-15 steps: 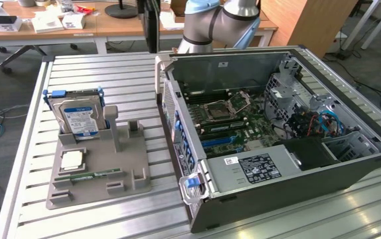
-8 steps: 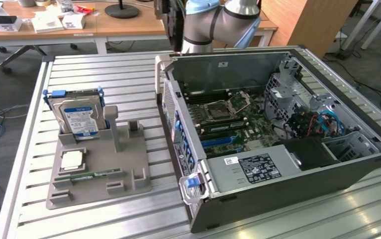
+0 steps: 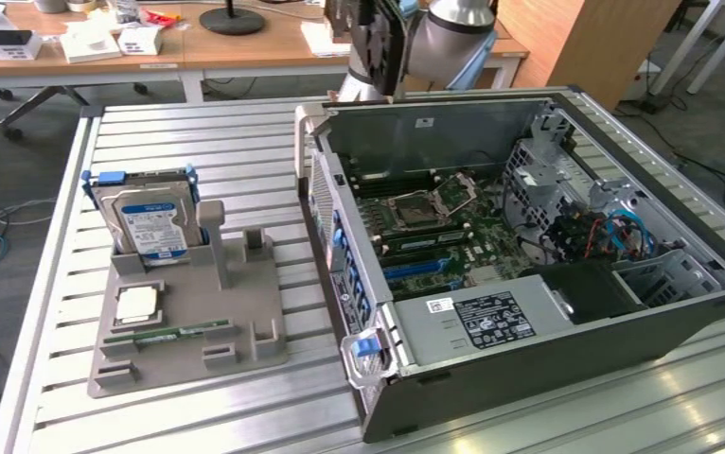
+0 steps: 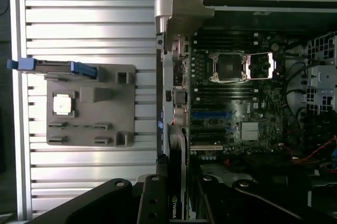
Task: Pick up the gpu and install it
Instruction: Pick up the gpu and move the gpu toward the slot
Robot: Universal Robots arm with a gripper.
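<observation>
The gripper [image 4: 175, 203] pinches the thin, dark-faced gpu [image 4: 178, 155], its pale metal bracket at the far end, edge-on above the open grey computer case [image 3: 527, 378]. Pickup looks done. Seating it in the green motherboard [image 3: 464, 236] below the gripper apparently remains.

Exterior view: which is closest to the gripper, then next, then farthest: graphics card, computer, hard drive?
1. Graphics card, held in the gripper.
2. Computer, open, just below.
3. Hard drive, on the tray at the exterior view's left.
</observation>
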